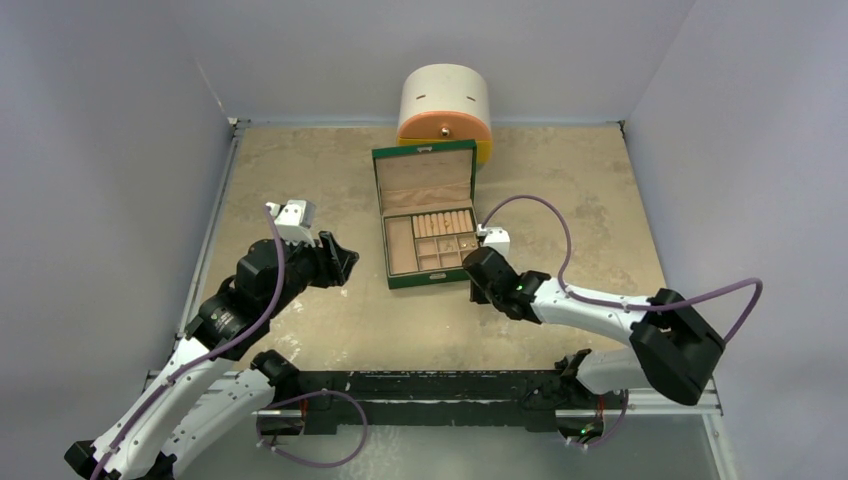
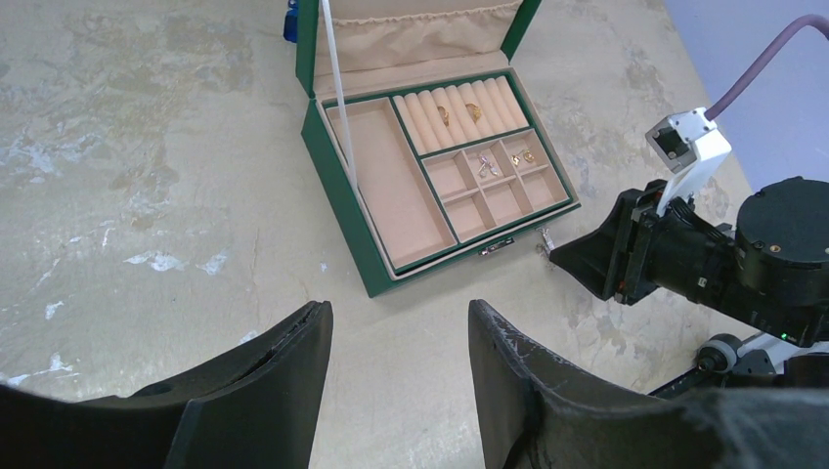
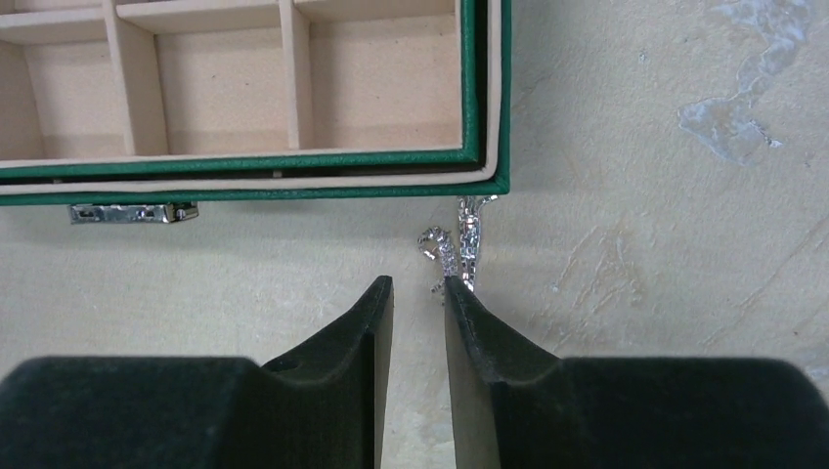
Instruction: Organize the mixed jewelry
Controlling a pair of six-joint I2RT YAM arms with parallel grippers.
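The open green box (image 1: 430,215) holds gold rings (image 2: 458,112) in its ring rolls. Tiny silvery and gold bits (image 2: 489,166) lie in its small compartments. A sparkly silver piece (image 3: 459,244) of the mixed jewelry lies on the table by the box's front right corner (image 3: 494,181). My right gripper (image 3: 418,281) is low over the table just short of it, jaws a little apart with nothing between them. Its right fingertip (image 3: 458,289) touches the piece's near end. My left gripper (image 2: 399,313) hangs open and empty to the left of the box.
A round white and orange container (image 1: 445,105) stands behind the box at the back wall. The box's metal clasp (image 3: 127,212) juts from its front. Walls close the table on the left, back and right.
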